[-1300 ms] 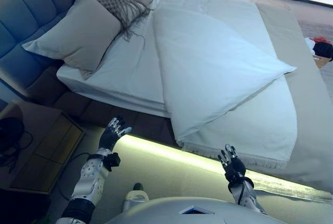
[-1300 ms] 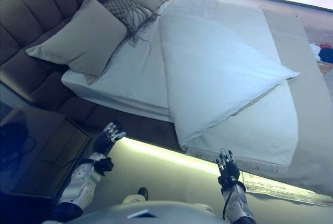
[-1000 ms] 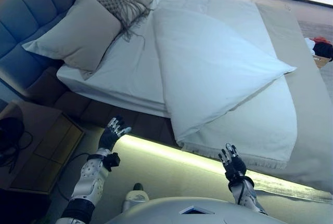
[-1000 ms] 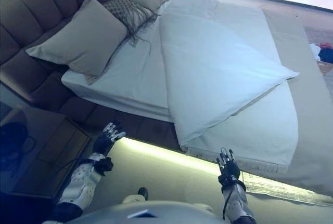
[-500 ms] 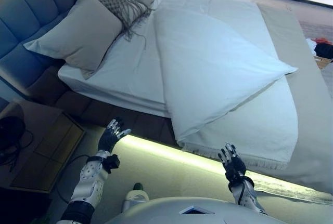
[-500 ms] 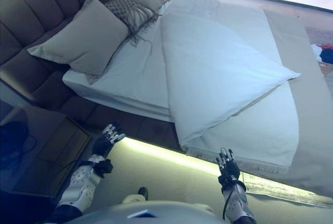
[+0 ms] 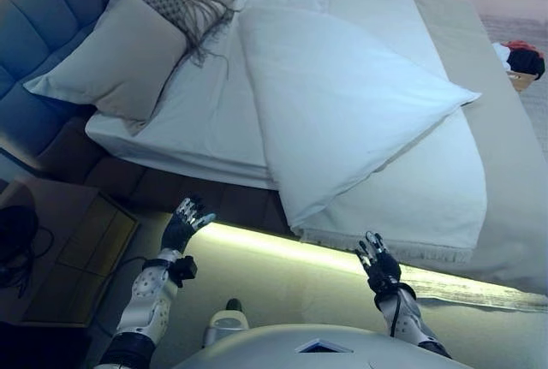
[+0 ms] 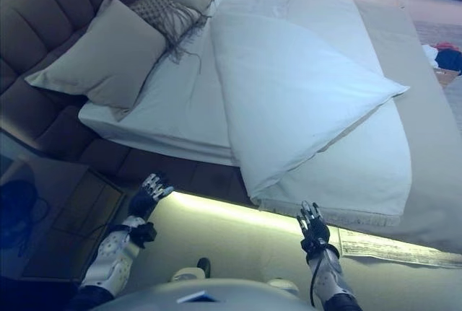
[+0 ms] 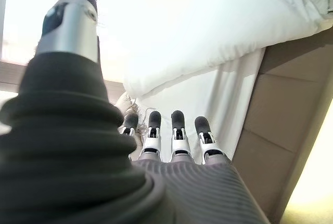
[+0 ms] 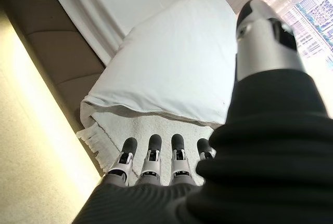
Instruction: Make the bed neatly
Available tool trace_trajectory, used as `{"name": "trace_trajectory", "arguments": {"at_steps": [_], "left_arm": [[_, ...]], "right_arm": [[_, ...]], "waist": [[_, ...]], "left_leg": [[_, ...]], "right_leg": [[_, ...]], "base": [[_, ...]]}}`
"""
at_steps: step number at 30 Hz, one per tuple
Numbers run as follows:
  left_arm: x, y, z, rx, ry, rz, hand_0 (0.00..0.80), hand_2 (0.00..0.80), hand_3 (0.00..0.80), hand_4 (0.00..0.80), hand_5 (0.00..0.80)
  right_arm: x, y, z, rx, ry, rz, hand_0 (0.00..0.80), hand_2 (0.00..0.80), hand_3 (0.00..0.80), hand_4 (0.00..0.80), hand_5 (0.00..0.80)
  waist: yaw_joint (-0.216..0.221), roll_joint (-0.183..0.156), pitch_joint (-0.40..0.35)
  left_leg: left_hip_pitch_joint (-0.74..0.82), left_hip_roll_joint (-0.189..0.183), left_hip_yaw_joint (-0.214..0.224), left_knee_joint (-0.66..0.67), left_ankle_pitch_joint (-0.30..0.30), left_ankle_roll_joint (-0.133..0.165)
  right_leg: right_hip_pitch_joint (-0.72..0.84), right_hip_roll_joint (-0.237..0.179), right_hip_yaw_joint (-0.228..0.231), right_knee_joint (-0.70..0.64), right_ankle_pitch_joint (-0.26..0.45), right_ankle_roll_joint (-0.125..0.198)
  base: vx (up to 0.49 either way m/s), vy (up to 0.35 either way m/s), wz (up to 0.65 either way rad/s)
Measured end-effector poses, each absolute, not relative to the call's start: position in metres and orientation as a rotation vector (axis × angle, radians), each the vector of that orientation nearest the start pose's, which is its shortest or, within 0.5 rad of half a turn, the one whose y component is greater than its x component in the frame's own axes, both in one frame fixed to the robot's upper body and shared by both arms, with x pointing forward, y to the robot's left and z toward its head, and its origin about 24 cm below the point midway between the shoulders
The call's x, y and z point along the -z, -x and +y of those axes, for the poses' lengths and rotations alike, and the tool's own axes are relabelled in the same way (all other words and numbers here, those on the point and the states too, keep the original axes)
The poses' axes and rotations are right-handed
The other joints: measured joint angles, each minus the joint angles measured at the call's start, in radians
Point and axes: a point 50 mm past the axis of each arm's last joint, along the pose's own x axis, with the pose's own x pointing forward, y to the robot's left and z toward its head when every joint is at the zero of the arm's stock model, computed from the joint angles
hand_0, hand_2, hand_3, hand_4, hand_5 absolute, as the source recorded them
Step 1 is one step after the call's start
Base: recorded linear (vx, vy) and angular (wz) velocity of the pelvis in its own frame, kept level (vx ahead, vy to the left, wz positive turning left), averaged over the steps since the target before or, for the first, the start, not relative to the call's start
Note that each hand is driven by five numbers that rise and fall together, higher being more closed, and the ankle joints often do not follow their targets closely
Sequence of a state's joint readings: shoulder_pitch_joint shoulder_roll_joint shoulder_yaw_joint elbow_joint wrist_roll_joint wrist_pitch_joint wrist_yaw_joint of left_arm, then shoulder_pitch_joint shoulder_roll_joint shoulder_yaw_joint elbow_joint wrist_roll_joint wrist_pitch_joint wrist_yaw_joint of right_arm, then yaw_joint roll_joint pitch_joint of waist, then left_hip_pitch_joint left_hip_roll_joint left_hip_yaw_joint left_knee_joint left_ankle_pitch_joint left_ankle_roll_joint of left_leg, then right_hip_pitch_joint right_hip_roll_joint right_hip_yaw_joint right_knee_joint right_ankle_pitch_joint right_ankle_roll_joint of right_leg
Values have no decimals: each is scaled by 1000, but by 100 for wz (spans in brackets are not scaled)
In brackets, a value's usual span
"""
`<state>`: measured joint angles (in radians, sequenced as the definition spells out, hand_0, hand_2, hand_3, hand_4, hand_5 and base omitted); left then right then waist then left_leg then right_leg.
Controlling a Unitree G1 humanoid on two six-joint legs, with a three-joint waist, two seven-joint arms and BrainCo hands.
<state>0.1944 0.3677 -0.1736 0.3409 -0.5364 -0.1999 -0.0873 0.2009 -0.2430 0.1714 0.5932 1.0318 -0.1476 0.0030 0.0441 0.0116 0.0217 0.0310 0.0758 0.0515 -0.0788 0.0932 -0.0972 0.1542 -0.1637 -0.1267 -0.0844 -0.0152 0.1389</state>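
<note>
The bed (image 7: 197, 121) has a white sheet and a white duvet (image 7: 342, 104) folded back diagonally, one corner pointing to the right. Under it lies a beige fringed blanket (image 7: 428, 206) that hangs over the near side. Two beige pillows (image 7: 111, 52) and a grey fringed cushion (image 7: 184, 9) lean at the tufted headboard. My left hand (image 7: 184, 223) is open and empty, below the bed's near side by the mattress edge. My right hand (image 7: 377, 266) is open and empty, just below the blanket's fringe (image 10: 99, 141). Neither touches the bedding.
A wooden nightstand (image 7: 60, 249) with a dark object stands at the lower left. A lit strip (image 7: 282, 245) runs along the bed base. A box with red and dark items (image 7: 518, 61) sits on the floor at the far right.
The camera has shifted a little, so the bed sits higher and further left in the picture. Both hands stay open in about the same place before the bed.
</note>
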Motion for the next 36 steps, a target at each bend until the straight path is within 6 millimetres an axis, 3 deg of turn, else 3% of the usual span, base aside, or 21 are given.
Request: {"name": "trace_trajectory", "arguments": {"at_steps": [9, 11, 12, 13, 14, 15, 16, 18, 20, 24, 28, 29, 30, 31, 32, 33, 36], "left_arm": [[51, -183, 216, 22, 155, 377, 0, 0, 0, 0, 0], [50, -187, 215, 32, 153, 369, 0, 0, 0, 0, 0], [50, -196, 210, 48, 155, 363, 0, 0, 0, 0, 0], [49, -203, 204, 70, 158, 359, 0, 0, 0, 0, 0], [48, -206, 203, 77, 157, 356, 0, 0, 0, 0, 0], [46, -208, 205, 74, 151, 350, 0, 0, 0, 0, 0], [44, -209, 209, 71, 135, 343, 0, 0, 0, 0, 0], [39, -212, 217, 58, 104, 333, 0, 0, 0, 0, 0], [43, -211, 220, 38, 94, 354, 0, 0, 0, 0, 0], [54, -204, 226, 3, 88, 408, 0, 0, 0, 0, 0], [55, -203, 224, 29, 96, 411, 0, 0, 0, 0, 0], [56, -202, 221, 35, 108, 410, 0, 0, 0, 0, 0], [60, -197, 218, 43, 122, 423, 0, 0, 0, 0, 0], [62, -191, 215, 47, 136, 434, 0, 0, 0, 0, 0], [63, -187, 217, 40, 138, 438, 0, 0, 0, 0, 0], [66, -181, 221, 22, 146, 450, 0, 0, 0, 0, 0], [68, -169, 234, -22, 147, 472, 0, 0, 0, 0, 0]], "right_arm": [[110, -133, -215, 410, -684, 612, 0, 0, 0, 0, 0], [110, -137, -211, 408, -701, 601, 0, 0, 0, 0, 0], [109, -140, -213, 415, -702, 589, 0, 0, 0, 0, 0], [106, -143, -217, 424, -695, 575, 0, 0, 0, 0, 0], [106, -143, -220, 434, -688, 572, 0, 0, 0, 0, 0], [108, -140, -216, 437, -699, 581, 0, 0, 0, 0, 0], [110, -137, -212, 436, -714, 589, 0, 0, 0, 0, 0], [111, -136, -209, 425, -727, 587, 0, 0, 0, 0, 0], [110, -141, -213, 424, -728, 572, 0, 0, 0, 0, 0], [106, -156, -213, 399, -732, 541, 0, 0, 0, 0, 0], [117, -139, -215, 445, -756, 576, 0, 0, 0, 0, 0], [120, -132, -218, 470, -759, 587, 0, 0, 0, 0, 0], [119, -131, -226, 478, -745, 580, 0, 0, 0, 0, 0], [119, -124, -231, 479, -726, 589, 0, 0, 0, 0, 0], [121, -118, -231, 486, -724, 606, 0, 0, 0, 0, 0], [120, -119, -230, 479, -724, 609, 0, 0, 0, 0, 0], [107, -136, -221, 413, -738, 555, 0, 0, 0, 0, 0]], "waist": [[-4, -8, 17], [-4, -13, 30], [-4, -5, 57], [-11, 16, 82], [-10, 29, 84], [-10, 33, 82], [-7, 33, 80], [-6, 4, 86], [-8, -9, 89], [-32, -30, 90], [-40, -66, 85], [-43, -62, 90], [-49, -56, 92], [-56, -28, 82], [-49, -37, 75], [-52, -40, 68], [-51, -45, 55]], "left_leg": [[8, -36, 3, -5, -5, 21], [1, -58, 4, 25, -23, 41], [-27, -77, 5, 105, -63, 88], [-45, -84, 1, 167, -96, 99], [-53, -77, -1, 180, -111, 93], [-39, -84, -1, 177, -112, 104], [-40, -87, -1, 176, -115, 113], [-44, -98, -1, 174, -113, 123], [-54, -102, 0, 173, -110, 128], [-63, -110, -2, 174, -112, 125], [-47, -113, -74, 165, -129, 100], [-59, -117, -80, 242, -148, 91], [-59, -110, -74, 324, -202, 100], [-36, -86, -82, 311, -261, 84], [-11, -75, -80, 296, -262, 64], [-4, -64, -80, 288, -268, 53], [14, -6, -84, 272, -276, 36]], "right_leg": [[-24, -49, -21, 76, -38, 23], [-64, -74, -25, 188, -67, 25], [-114, -96, -25, 315, -81, 13], [-184, -113, -25, 470, -66, -10], [-231, -127, -23, 564, -49, -37], [-270, -139, -20, 635, -25, -64], [-300, -139, -20, 659, -31, -63], [-344, -118, -20, 620, -58, -49], [-363, -97, -17, 485, -52, -35], [-379, -103, 4, 206, 14, 59], [-334, -88, 4, 150, 47, 57], [-324, -83, -1, 161, 56, 61], [-311, -76, -15, 183, 60, 54], [-294, -48, -27, 202, 71, 36], [-294, -46, -21, 236, 92, -3], [-308, -37, -21, 275, 68, -41], [-316, 21, -21, 305, 27, -86]], "base": [[13, 199, 4], [-12, 314, -1], [17, 248, 17], [46, 159, 15], [100, 48, 6], [117, -21, -6], [181, -94, -4], [224, -167, -1], [289, -220, 0], [341, -190, 6], [374, -262, 55], [482, -384, 74], [397, -323, 65], [389, -321, 54], [369, -319, 39], [357, -317, 11], [306, -310, -2]]}}
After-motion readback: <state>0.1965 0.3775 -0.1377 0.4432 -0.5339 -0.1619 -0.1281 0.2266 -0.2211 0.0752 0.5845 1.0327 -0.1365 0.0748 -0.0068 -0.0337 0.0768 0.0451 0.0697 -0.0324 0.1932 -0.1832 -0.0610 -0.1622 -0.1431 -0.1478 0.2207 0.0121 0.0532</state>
